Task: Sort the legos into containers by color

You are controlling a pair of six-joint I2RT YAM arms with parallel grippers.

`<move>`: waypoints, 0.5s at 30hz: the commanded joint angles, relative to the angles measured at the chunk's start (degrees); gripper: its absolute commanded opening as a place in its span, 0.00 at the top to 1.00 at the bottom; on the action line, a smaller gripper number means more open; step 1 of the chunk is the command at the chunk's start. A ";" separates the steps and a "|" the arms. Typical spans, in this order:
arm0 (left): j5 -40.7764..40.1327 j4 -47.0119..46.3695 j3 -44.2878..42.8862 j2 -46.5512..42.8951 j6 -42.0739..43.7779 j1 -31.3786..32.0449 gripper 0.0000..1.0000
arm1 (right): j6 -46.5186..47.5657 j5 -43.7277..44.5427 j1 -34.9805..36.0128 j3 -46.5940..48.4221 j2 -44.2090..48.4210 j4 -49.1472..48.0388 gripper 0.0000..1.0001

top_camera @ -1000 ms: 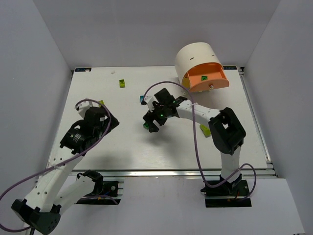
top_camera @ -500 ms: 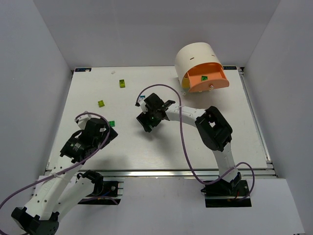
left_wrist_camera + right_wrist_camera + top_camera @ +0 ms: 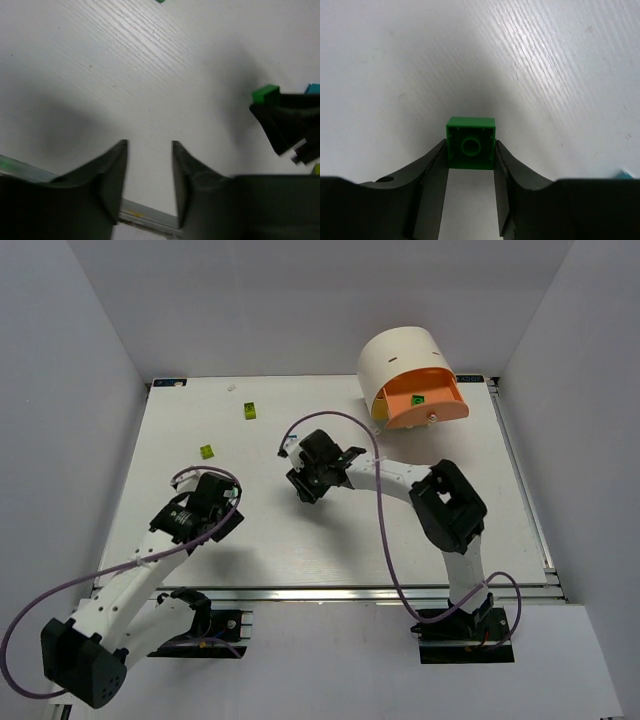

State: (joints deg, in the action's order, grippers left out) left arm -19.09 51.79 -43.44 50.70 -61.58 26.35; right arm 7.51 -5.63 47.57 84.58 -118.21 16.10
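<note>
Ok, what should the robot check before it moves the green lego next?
1. The green brick sits squarely between the right gripper fingers: ok, both fingers meet its sides.
2. The brick is lifted off the table: cannot tell.
3. The orange drawer is pulled out to receive it: ok.
4. The left gripper is empty: ok, only bare table shows between its fingers.
5. The two arms are apart: ok in the top view.
</note>
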 commanded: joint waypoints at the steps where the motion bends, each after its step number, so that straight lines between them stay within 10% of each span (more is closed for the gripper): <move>1: -1.38 -2.31 0.11 4.05 -5.56 -0.85 0.58 | 2.25 -4.99 -2.13 -1.69 12.46 -4.58 1.00; 4: -1.04 -4.15 -1.90 10.46 -6.01 -2.35 0.58 | 2.51 -8.68 -5.99 -2.84 21.34 -5.11 1.00; 8: 1.33 -5.21 -4.63 18.28 -7.76 -4.98 0.23 | 1.73 -11.42 -11.52 -0.56 29.86 -2.31 1.00; 15: 3.27 -4.60 -12.09 29.10 -7.50 -10.43 0.02 | -5.66 4.36 -18.47 3.57 34.54 -1.24 1.00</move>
State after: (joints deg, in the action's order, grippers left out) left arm -16.43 47.51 -51.07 78.35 -68.31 17.76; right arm 5.63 -9.17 30.57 86.72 -83.15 14.50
